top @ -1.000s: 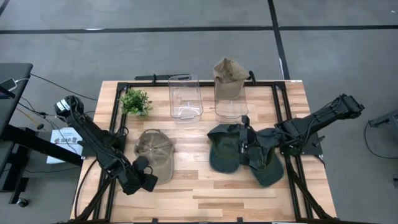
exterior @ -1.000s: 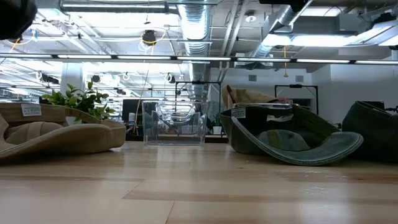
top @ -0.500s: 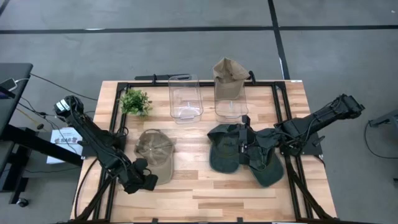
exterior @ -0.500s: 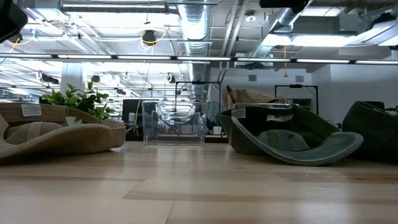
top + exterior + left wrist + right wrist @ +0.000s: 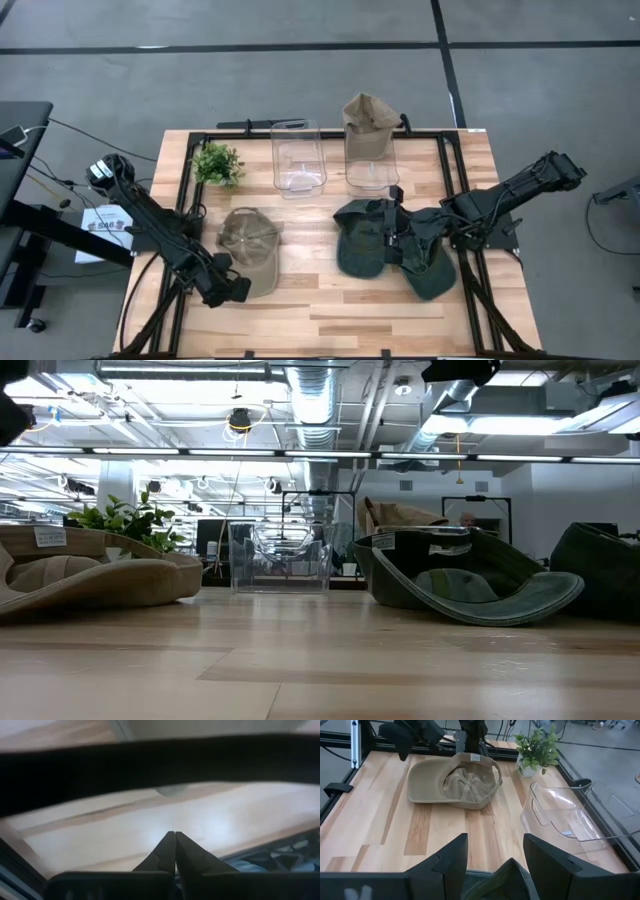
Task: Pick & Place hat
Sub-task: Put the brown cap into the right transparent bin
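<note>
Since the earlier frame the left arm has drawn its tool (image 5: 232,290) slightly nearer the counter's left side, off the near brim of the tan hat (image 5: 249,245); nothing else shifted. That tool's fingers are pressed together, empty, low over bare wood at the near-left of the counter (image 5: 330,315). A broad strip of open boards runs along the near edge, clear across to the right rail. Mid-counter, the tan hat lies crown-down, left of centre. Right of it two dark green hats (image 5: 362,237) lie touching, and the right tool (image 5: 393,243) sits over them, fingers apart, gripping nothing. Farther back stand a small plant (image 5: 218,163), a clear bin (image 5: 298,157), and a second bin holding a tan hat (image 5: 368,117).
</note>
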Robot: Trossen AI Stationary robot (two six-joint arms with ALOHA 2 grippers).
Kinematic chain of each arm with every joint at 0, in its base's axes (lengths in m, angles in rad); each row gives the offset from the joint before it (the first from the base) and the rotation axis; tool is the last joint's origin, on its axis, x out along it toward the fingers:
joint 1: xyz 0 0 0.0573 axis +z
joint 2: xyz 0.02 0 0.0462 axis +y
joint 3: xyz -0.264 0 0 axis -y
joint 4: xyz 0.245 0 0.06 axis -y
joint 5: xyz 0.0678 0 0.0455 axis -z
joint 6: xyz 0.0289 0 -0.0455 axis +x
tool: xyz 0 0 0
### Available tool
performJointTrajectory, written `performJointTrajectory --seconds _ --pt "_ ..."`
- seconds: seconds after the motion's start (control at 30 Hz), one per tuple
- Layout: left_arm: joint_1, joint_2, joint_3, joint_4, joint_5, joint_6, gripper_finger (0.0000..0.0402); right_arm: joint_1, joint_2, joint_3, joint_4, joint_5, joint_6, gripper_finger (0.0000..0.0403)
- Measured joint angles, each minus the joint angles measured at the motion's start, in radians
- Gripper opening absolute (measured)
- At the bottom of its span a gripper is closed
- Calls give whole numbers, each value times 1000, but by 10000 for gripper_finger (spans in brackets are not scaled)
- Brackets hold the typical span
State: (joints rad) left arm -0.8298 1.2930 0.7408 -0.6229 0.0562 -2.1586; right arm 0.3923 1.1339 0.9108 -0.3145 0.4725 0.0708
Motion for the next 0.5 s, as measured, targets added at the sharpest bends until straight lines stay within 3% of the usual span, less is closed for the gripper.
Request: performJointTrajectory --seconds 0.27,0.5 --pt "8 0 -28 37 -6 -1 14 0 0 0 -7 0 1 182" --pt "8 0 -37 70 -29 3 93 0 0 0 -7 0 1 182"
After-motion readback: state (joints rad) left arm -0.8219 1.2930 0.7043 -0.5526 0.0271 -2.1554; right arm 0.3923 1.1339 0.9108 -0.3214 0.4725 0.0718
